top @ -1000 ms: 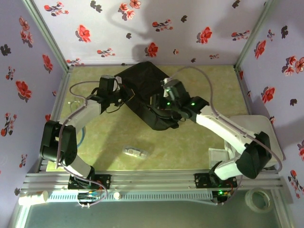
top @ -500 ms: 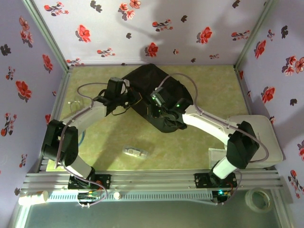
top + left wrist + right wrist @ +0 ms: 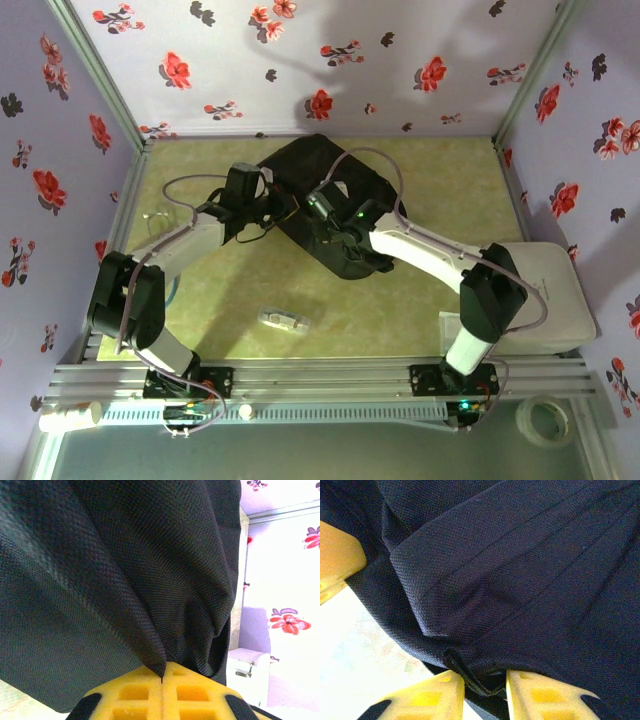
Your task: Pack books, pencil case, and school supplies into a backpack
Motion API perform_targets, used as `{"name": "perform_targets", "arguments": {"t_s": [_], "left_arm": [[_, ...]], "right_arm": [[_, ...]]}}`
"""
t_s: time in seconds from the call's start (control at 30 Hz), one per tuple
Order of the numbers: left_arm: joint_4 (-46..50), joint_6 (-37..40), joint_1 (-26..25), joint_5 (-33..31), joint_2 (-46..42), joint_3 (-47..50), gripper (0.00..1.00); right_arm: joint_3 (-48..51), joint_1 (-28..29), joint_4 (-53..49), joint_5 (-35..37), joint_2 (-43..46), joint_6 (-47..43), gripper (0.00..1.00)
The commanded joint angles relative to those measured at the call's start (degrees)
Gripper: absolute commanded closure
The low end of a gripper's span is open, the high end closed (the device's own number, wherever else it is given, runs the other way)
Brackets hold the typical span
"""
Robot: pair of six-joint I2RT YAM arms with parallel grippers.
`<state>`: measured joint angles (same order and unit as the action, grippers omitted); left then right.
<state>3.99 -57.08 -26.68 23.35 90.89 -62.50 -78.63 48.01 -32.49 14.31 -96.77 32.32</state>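
Left fingers: pressed together, pinching backpack cloth.
Right fingers: a bit apart, backpack fold between; grip hard to tell.
Nearby: pencil case alone on desk.

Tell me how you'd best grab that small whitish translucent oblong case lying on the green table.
Probably from straight above, pinching the small whitish translucent oblong case across its narrow width at mid-length: it lies flat and alone on the table, long sides exposed.
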Motion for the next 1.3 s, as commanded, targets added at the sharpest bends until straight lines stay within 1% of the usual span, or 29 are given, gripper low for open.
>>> {"name": "perform_targets", "arguments": {"t_s": [0.0,0.2,0.27,0.3,0.37,0.43,0.5,0.57,0.67,0.9,1.03,1.27], "left_arm": [[-1.9,0.7,-0.8,2.2,-0.1,-2.4,1.00],[-1.8,0.7,-0.7,2.2,0.3,-2.5,1.00],[-1.8,0.7,-0.7,2.2,0.5,-2.5,1.00],[-1.8,0.6,-0.8,2.2,0.6,-2.6,1.00],[-1.8,0.6,-0.7,2.2,0.8,-2.7,1.00],[-1.8,0.6,-0.8,2.3,0.9,-2.7,1.00],[-1.8,0.6,-0.7,2.3,0.9,-2.7,1.00],[-1.8,0.6,-0.8,2.3,0.9,-2.7,1.00],[-1.7,0.6,-0.8,2.4,0.7,-2.7,1.00],[-1.7,0.6,-0.8,2.3,0.9,-2.7,1.00],[-1.4,0.8,-0.6,1.6,1.0,-2.7,1.00],[-0.7,1.0,0.9,-1.2,1.1,-1.0,1.00]], "right_arm": [[-1.5,0.0,-1.1,4.0,-0.9,0.1,0.76],[-1.1,0.0,-4.1,11.4,0.1,3.0,0.83],[-0.5,-0.1,-4.0,12.6,0.8,3.5,0.84],[-0.1,-0.1,-3.5,12.5,1.1,3.5,0.83],[-0.5,-0.1,-3.1,11.5,0.7,3.0,0.77],[-0.8,-0.1,-1.8,9.1,-0.1,1.9,0.72],[-1.3,0.0,-0.7,6.9,-0.8,1.7,0.69],[-1.9,-0.1,-0.6,6.5,-1.5,1.9,0.68],[-2.1,-0.1,-0.9,7.2,-2.4,2.1,0.72],[-1.9,-0.1,-3.6,12.4,-2.3,4.0,0.87],[-0.9,-0.1,-5.1,15.7,-0.9,5.4,0.92],[5.1,-0.1,-6.5,20.3,4.6,9.0,0.99]]}}
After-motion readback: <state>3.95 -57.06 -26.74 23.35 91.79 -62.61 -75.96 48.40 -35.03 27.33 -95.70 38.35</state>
